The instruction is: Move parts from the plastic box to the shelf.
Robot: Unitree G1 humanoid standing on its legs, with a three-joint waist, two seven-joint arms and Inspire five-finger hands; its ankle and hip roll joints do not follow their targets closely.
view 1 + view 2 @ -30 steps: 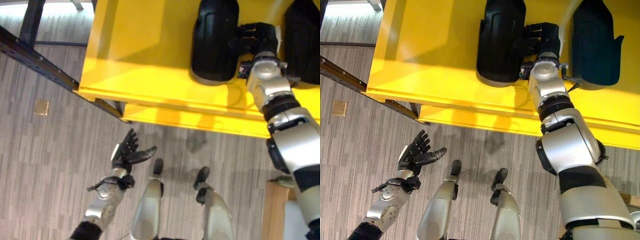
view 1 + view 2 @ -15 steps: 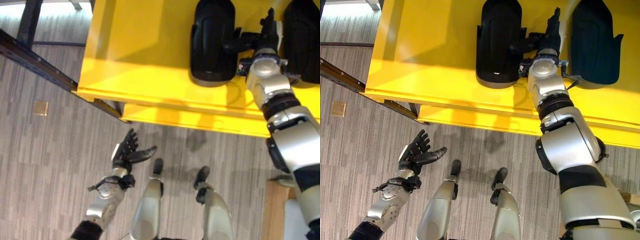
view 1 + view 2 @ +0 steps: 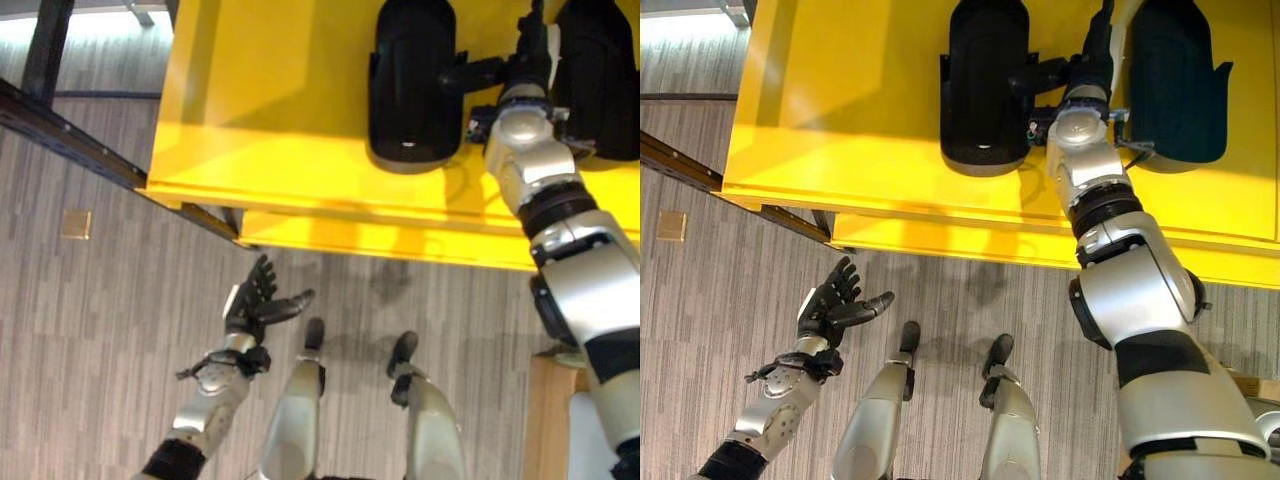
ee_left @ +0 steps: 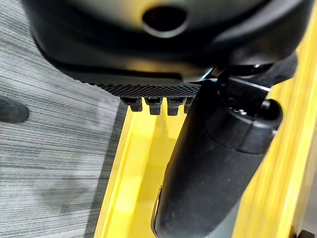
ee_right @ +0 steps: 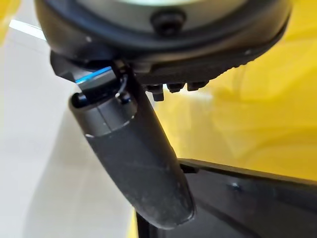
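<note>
Two black moulded parts lie on the yellow shelf [image 3: 260,100]: one [image 3: 410,80] at the middle, the other [image 3: 600,80] at the right edge. My right hand [image 3: 1092,62] reaches between them, open, fingers straight and pointing away, thumb stretched towards the middle part [image 3: 983,80]. In the right wrist view the thumb [image 5: 133,163] stands out over the yellow shelf [image 5: 247,114] with a black part's edge [image 5: 247,198] beside it. My left hand [image 3: 252,305] hangs low over the floor, open and holding nothing.
A dark metal frame rail [image 3: 70,130] runs under the shelf's left side. A small tan square [image 3: 75,223] lies on the grey plank floor. A wooden edge [image 3: 555,400] shows at the lower right.
My right hand's fingers, curled against the middle part a second ago, have straightened and left it lying on the shelf. The left hand has not moved.
</note>
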